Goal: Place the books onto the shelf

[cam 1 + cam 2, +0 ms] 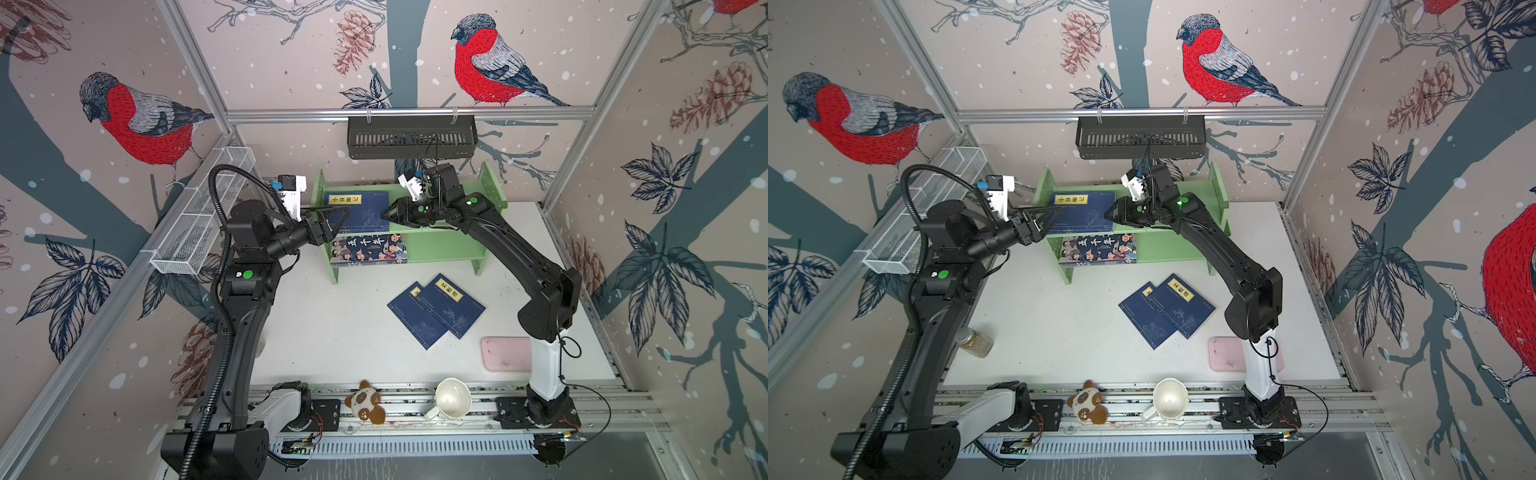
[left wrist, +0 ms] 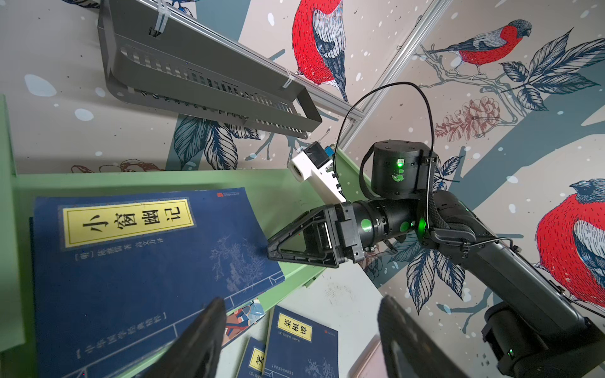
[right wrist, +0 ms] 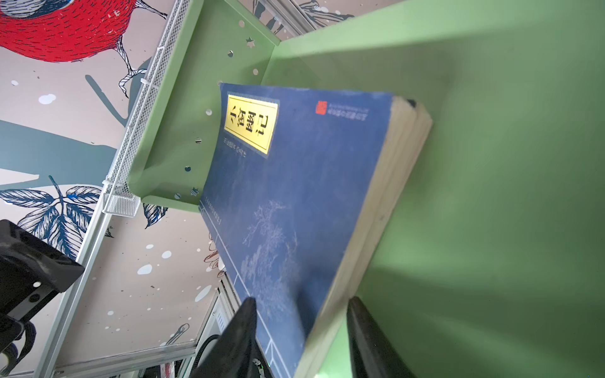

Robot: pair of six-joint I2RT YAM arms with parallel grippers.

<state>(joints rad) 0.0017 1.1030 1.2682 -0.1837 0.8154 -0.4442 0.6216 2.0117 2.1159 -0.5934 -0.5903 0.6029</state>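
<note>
The shelf [image 1: 446,249] stands at the back middle of the table [image 1: 332,332], below the slotted basket [image 1: 411,137] on the back wall, with the wire basket [image 1: 203,220] along the left wall. The upper book [image 1: 357,212] lies flat at the left end of the top tier, the lower book [image 1: 368,249] beneath it on the bottom tier. In front of the shelf two loose books [image 1: 453,309] overlap on the table, the tray [image 1: 505,353] to their front right, a jar [image 1: 976,341] near the left edge, and a plush toy [image 1: 365,403] left of a mug [image 1: 451,399] on the front rail.
</note>
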